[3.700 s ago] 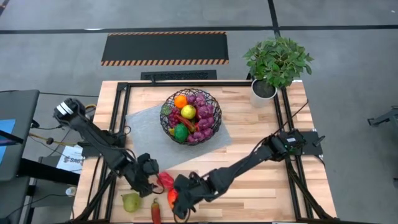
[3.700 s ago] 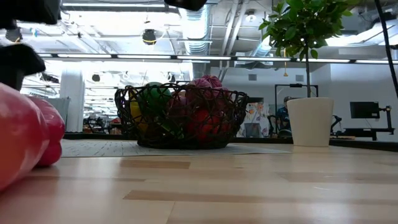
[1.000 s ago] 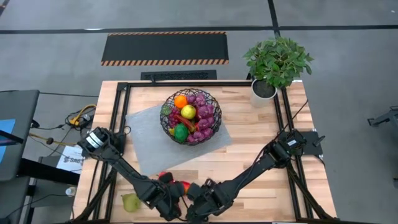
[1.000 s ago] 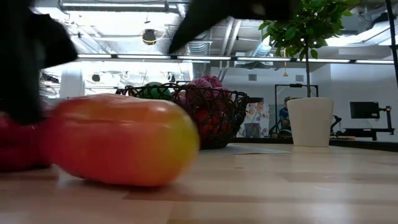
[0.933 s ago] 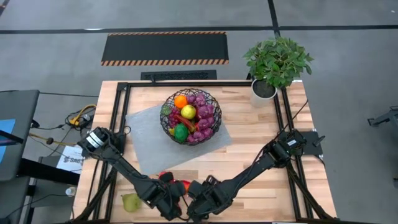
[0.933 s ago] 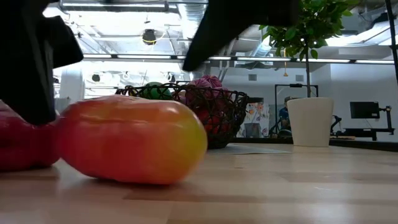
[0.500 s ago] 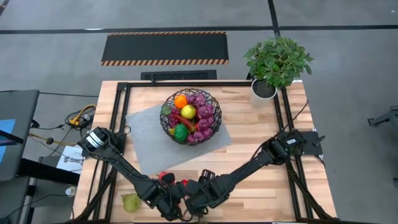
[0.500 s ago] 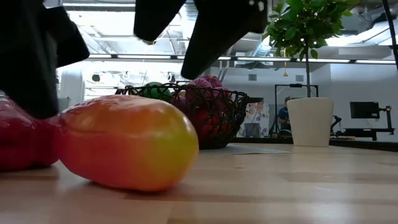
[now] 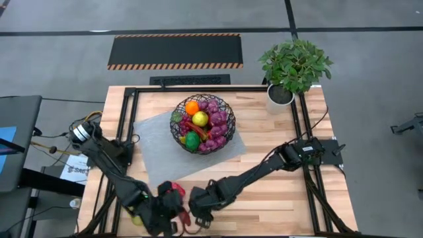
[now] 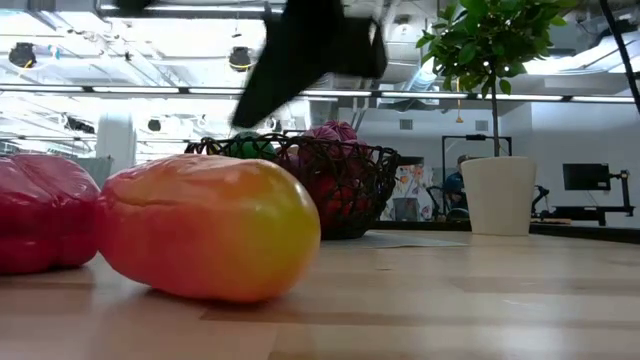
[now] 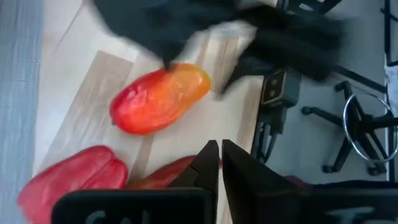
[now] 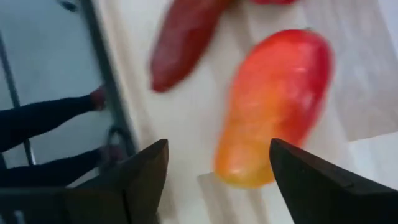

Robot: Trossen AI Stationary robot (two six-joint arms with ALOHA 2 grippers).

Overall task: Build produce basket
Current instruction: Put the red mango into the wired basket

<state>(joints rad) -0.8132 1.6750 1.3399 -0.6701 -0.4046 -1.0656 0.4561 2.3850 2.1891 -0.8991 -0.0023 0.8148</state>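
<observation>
The black wire basket [image 9: 203,123] stands on a grey mat at the table's far middle, filled with produce: grapes, an orange, a lemon and a lime. Near the front edge a red-orange mango [image 12: 273,106] lies on the wood, with a red pepper [image 11: 68,180] and a long dark-red pepper [image 12: 183,43] beside it. My right gripper [image 12: 219,146] hangs open above the mango, one finger to each side of its near end, clear of it. My left gripper [image 11: 214,163] is shut and empty, raised above the red peppers just left of the mango.
A leafy plant in a white pot [image 9: 291,66] stands at the far right corner. Black frame rails [image 9: 125,132] run along the table's sides. The four loose pieces, a green pear among them, lie close to the table's near edge, and bare wood [image 9: 277,205] stretches to their right.
My left gripper, now shut, has risen and drawn back toward the table's left, leaving the low view, so the red pepper beside the mango now shows whole. My right gripper has come down over the mango and rolled about its wrist.
</observation>
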